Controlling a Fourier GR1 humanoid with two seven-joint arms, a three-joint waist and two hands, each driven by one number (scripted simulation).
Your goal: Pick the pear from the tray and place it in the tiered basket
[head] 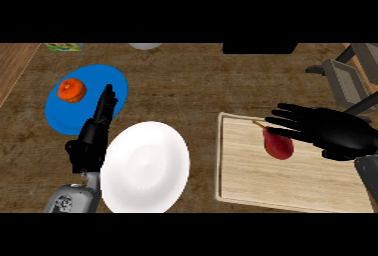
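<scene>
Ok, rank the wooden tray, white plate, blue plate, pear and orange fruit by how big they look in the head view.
1. Wooden tray
2. White plate
3. Blue plate, partly hidden by the left hand, so its place below the white plate is unsure
4. Pear
5. Orange fruit, close to the pear

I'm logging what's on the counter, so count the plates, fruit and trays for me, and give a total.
Plates: 2, the blue plate and the white plate.
Fruit: 2, the orange fruit on the blue plate and the red pear on the tray.
Trays: 1, the wooden tray.
Total: 5.
</scene>
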